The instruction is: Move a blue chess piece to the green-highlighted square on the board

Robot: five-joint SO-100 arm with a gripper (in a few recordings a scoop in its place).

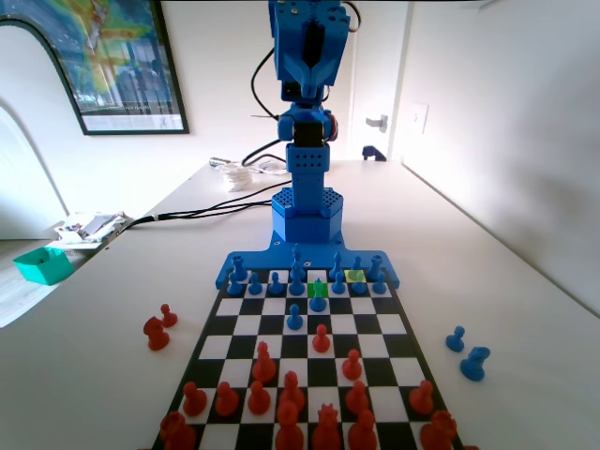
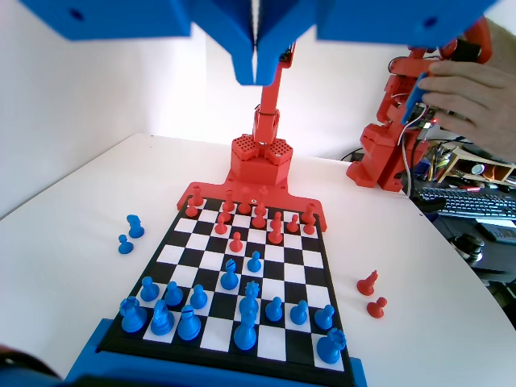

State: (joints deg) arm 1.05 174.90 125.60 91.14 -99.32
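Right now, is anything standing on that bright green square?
In the fixed view the green-highlighted square looks bare. A blue piece stands just in front and hides its near edge. The claw hangs high above the board, jaws together, holding nothing.

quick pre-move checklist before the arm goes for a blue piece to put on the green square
1. Gripper empty: ok, the jaws hang together high above the board with nothing between them.
2. Green-highlighted square located: ok, it lies in the second row from the blue arm in the fixed view, near the middle.
3. Green square free: cannot tell, a blue piece stands at its near edge and overlaps it.
4. Yellow-tinted square not mistaken for the target: ok, it sits further right in that view.
5. Board seated flat on the table: ok.
6. Captured blue pieces off the board: ok, clear of the path.
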